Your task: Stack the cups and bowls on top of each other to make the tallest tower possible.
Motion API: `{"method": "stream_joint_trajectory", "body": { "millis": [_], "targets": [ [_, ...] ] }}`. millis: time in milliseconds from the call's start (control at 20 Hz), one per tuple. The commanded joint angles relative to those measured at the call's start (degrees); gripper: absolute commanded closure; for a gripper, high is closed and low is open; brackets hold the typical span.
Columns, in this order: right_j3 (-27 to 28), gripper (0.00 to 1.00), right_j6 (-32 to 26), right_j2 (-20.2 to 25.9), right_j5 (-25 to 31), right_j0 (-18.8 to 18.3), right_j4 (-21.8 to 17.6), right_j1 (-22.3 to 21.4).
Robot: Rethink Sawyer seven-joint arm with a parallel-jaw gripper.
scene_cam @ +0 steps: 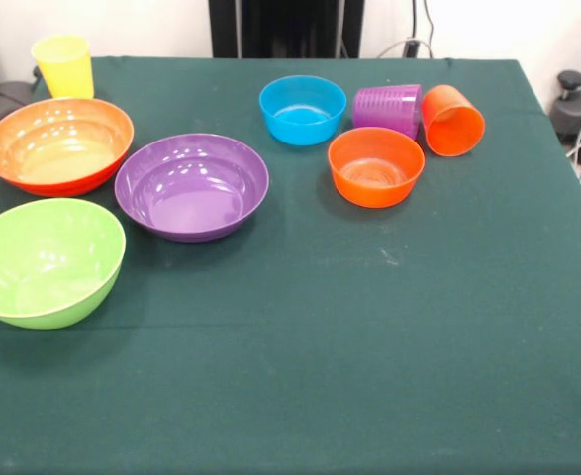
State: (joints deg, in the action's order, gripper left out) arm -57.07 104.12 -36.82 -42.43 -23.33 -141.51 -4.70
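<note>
Bowls and cups lie spread unstacked over the green surface [389,327]; we cannot see the hand, so neither its opening nor places relative to it can be told; we judge the large orange bowl [58,144] a sound base, the tipped purple cup [387,108] and orange cup [452,120] going last.

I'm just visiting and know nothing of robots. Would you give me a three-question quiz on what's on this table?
1. True or false: the yellow cup stands upright.
2. Which bowl touches the orange bowl at the left? A) blue B) purple C) green
3. Fill in: the orange cup lies on its ____.

Key
1. True.
2. B: the purple bowl meets its rim; the green bowl lies in front, the blue bowl far off.
3. Side, beside the purple cup.
</note>
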Motion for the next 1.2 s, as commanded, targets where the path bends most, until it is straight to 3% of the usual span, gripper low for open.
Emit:
{"method": "stream_joint_trajectory", "body": {
  "millis": [50,700,1200],
  "targets": [
    [-0.47,1.0,-9.56,9.67,1.82,-1.57,1.55,3.74],
    [-0.94,1.0,-10.26,9.4,1.83,-3.42,1.76,3.42],
    [-3.86,1.0,-14.0,10.24,3.06,1.31,2.26,1.96]
  ]
}}
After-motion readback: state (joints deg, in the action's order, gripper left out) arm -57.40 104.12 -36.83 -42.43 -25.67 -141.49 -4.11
